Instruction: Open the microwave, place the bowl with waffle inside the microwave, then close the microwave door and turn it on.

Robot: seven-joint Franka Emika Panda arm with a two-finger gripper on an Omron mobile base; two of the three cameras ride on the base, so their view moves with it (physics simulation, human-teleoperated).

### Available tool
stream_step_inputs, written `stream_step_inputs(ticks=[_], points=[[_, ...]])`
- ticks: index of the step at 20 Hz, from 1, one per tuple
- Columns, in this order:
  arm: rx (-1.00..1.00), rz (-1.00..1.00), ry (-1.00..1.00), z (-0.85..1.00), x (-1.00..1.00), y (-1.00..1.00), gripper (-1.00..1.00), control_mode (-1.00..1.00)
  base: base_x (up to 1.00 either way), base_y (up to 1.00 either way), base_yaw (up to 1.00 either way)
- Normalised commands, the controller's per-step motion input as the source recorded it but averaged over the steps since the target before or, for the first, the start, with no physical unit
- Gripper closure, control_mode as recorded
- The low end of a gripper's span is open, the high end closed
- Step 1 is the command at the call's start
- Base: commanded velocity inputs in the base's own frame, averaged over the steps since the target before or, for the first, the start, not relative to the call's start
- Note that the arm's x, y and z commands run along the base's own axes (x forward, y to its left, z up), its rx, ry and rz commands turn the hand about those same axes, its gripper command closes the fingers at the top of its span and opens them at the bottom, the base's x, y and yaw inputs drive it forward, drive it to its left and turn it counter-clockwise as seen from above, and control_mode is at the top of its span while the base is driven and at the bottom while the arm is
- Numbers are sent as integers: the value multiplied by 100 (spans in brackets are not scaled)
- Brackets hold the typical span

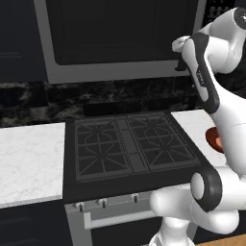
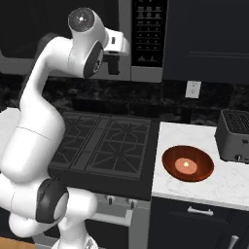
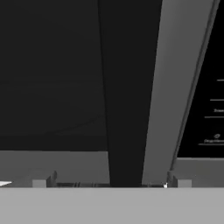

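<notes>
Jaws spread wide and empty, the gripper [image 3: 111,183] faces the handle [image 3: 124,96] of the closed microwave door [image 1: 115,33] above the stove [image 2: 104,146]. The bowl [image 2: 187,163] with waffle [image 2: 185,165] sits on the right counter [image 2: 223,187], half hidden behind the arm in the left view.

The microwave door [image 3: 52,74] handle [image 3: 124,87] is seen just ahead of the gripper [image 3: 111,183], with the bowl [image 2: 187,163] set well below to its right.

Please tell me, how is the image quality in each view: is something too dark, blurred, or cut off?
Left base view: microwave door is very dark with little detail; the arm covers most of the bowl. Right base view: well lit, bowl and waffle clear. Hand view: close, soft, the dark handle fills the centre.
</notes>
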Motion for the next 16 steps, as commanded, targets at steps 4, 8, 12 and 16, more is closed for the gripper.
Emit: stream_step_inputs(ticks=[4, 8, 12, 16], points=[[0, 0, 0, -5, 44, 0, -100, -100, 0, 0, 0], [2, 0, -5, -11, 38, -9, -100, -100, 0, 0, 0], [3, 0, -4, -11, 37, -17, -100, -100, 0, 0, 0], [3, 0, -4, -12, 34, -11, -100, -100, 0, 0, 0]])
